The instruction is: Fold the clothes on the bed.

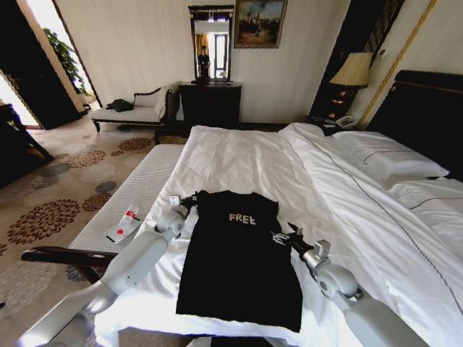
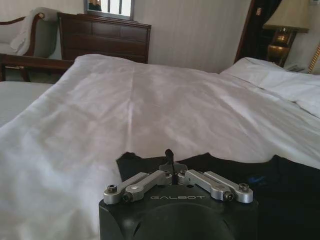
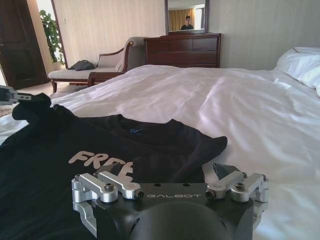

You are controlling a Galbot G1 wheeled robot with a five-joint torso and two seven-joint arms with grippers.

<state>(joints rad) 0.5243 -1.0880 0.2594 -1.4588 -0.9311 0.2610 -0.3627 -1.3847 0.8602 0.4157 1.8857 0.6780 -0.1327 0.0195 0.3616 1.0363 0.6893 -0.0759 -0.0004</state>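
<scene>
1. Here the black T-shirt (image 1: 239, 256) lies flat on the bed (image 1: 239, 155), chest up with its white "FREE" lettering showing, collar toward the far end and hem toward the robot. It sits on the white duvet near the foot of the bed, just left of the centre in the head view.

2. The left gripper (image 1: 189, 202) is at about 10 o'clock from the shirt's middle, at the shoulder and sleeve corner on that side. In the left wrist view its jaws are drawn together on a small peak of black fabric at the shirt's edge (image 2: 169, 162) — clamped on the cloth, as far as the view tells.

3. The right gripper (image 1: 283, 236) sits at about 2 o'clock, at the opposite sleeve. From the right wrist view its jaws stand apart (image 3: 170, 175), with the sleeve lying just ahead of them and a dark flap of cloth near one finger; whether the fingers touch the fabric I cannot tell.

4. Judged from this, the step in hand is the left gripper's folding of its sleeve in over the shirt — one side gripped, the other gripper open and nearly still.

5. The next move calls for the left jaws to carry their sleeve inward onto the shirt's chest and let go, the right staying open. For that the left arm would need to carry evenly, or the soft fabric will bunch and skew.

6. A small white and red object (image 1: 124, 224) lies on the bench at the foot of the bed, at 9 o'clock, well apart from the shirt.
</scene>
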